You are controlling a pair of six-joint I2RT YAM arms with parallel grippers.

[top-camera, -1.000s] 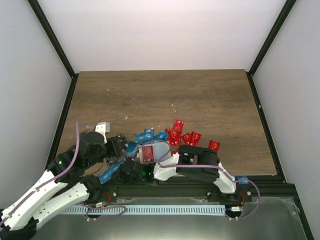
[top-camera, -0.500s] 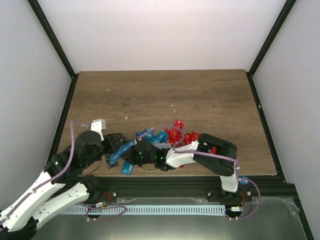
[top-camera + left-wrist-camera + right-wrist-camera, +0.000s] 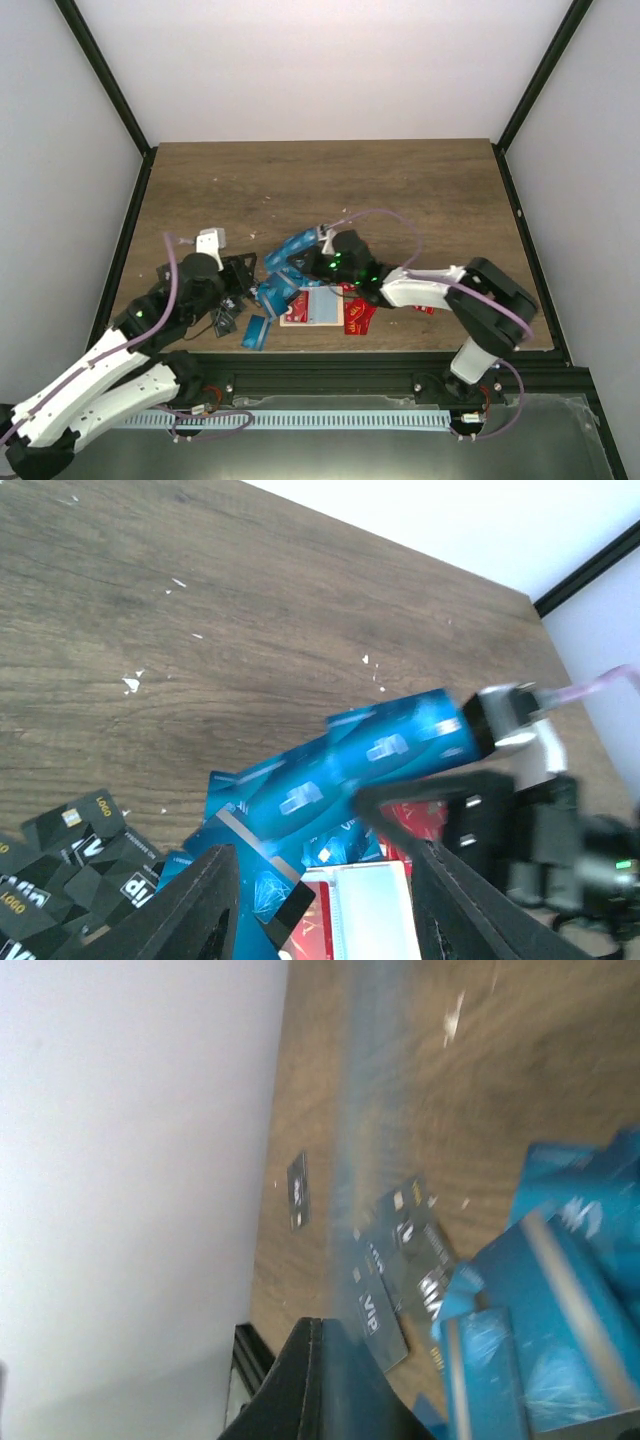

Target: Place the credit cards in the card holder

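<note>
Hanging over the scattered credit cards (image 3: 330,780) beside the card holder (image 3: 320,305), the right gripper (image 3: 312,1335) is pressed together, the left gripper (image 3: 320,865) spread and empty.

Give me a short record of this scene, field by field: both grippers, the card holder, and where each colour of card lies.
left gripper: open, above the card pile, holding nothing
right gripper: shut, at the blue cards; it grips one
card holder: flat on the table near the front edge, a red card at its left edge
blue cards: heaped left of and behind the holder
black cards: left of the blue ones, by the left gripper
red cards: just right of the holder
</note>
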